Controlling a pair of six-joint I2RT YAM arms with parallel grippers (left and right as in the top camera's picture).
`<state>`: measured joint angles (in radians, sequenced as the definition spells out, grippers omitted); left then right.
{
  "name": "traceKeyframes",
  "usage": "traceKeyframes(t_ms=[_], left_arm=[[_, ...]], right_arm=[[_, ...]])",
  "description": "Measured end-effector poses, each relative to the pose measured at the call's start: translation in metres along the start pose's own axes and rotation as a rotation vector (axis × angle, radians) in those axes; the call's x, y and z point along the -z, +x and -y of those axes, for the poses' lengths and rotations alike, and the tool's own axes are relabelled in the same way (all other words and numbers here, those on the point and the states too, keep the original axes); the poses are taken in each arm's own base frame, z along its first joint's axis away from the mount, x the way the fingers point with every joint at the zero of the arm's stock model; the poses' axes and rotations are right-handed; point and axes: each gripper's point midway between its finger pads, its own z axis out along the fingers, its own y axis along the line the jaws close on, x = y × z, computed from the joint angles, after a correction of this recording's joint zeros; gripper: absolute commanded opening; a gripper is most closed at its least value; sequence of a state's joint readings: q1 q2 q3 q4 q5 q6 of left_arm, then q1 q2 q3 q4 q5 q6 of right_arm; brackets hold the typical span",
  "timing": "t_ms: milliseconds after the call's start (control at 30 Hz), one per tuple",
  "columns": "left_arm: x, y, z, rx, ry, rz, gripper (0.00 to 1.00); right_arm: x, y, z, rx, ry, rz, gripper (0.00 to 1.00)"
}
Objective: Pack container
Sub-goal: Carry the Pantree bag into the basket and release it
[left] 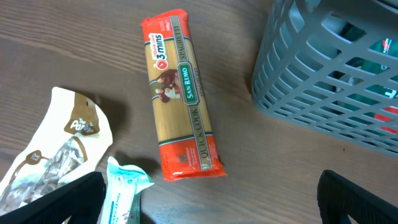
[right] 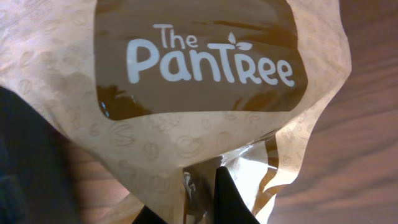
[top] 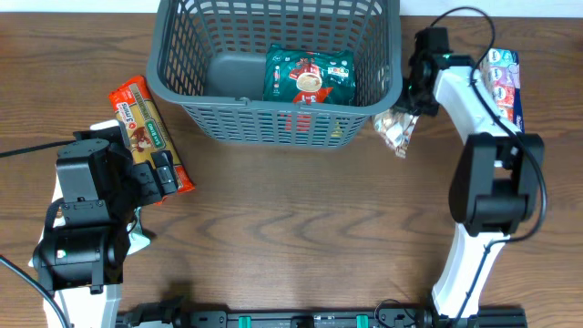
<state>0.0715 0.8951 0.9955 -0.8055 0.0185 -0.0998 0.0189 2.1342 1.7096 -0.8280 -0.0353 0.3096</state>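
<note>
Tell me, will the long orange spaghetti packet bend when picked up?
Probably not: the spaghetti packet looks long, straight and tightly filled, so it should stay stiff. Its wrapper looks smooth, so it may be slippery. Dry strands inside could snap if squeezed hard.

The basket (top: pixel 273 118) at the top is dark grey with criss-cross sides. The packet (top: pixel 310 77) inside is green. The pasta pack (left: pixel 185 93) is orange-red and gold. The bag (right: pixel 186 130) is cream and brown.
</note>
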Motion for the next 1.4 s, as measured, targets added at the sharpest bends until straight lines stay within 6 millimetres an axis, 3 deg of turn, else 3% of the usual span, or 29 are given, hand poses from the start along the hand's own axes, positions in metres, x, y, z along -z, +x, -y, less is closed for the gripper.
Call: traceKeyframes(t_ms=[133, 233, 333, 400, 467, 567, 633, 767, 867, 967, 1100, 1400], left_arm=[[0.0, 0.0, 0.0, 0.0, 0.0, 0.001, 0.99], [0.0, 0.0, 0.0, 0.0, 0.0, 0.0, 0.99], [0.0, 0.0, 0.0, 0.0, 0.0, 0.0, 0.98], [0.0, 0.0, 0.0, 0.0, 0.0, 0.0, 0.99], [0.0, 0.0, 0.0, 0.0, 0.0, 0.0, 0.99], [0.0, 0.0, 0.0, 0.0, 0.0, 0.0, 0.99], [0.0, 0.0, 0.0, 0.0, 0.0, 0.0, 0.99], [0.0, 0.0, 0.0, 0.0, 0.0, 0.0, 0.99], [0.0, 0.0, 0.0, 0.0, 0.0, 0.0, 0.99], [0.0, 0.0, 0.0, 0.0, 0.0, 0.0, 0.99], [0.0, 0.0, 0.0, 0.0, 0.0, 0.0, 0.99], [0.0, 0.0, 0.0, 0.0, 0.0, 0.0, 0.99]], right_arm=[[0.079, -0.048, -0.001, -0.005, 0.011, 0.218, 0.01], [0.163, -0.08, 0.0, -0.019, 0.019, 0.429, 0.01], [0.261, -0.097, -0.003, 0.002, -0.006, 0.655, 0.01], [0.312, -0.099, -0.013, 0.081, -0.046, 0.772, 0.01], [0.351, -0.093, -0.029, 0.198, -0.094, 0.854, 0.01], [0.376, -0.069, -0.068, 0.433, -0.186, 0.886, 0.01], [0.373, -0.048, -0.1, 0.607, -0.263, 0.856, 0.01], [0.349, -0.009, -0.16, 0.917, -0.401, 0.778, 0.01], [0.325, 0.012, -0.195, 1.073, -0.461, 0.728, 0.01], [0.299, 0.024, -0.217, 1.153, -0.488, 0.677, 0.01], [0.257, 0.033, -0.227, 1.204, -0.498, 0.572, 0.01], [0.158, 0.053, -0.221, 1.265, -0.492, 0.303, 0.03]])
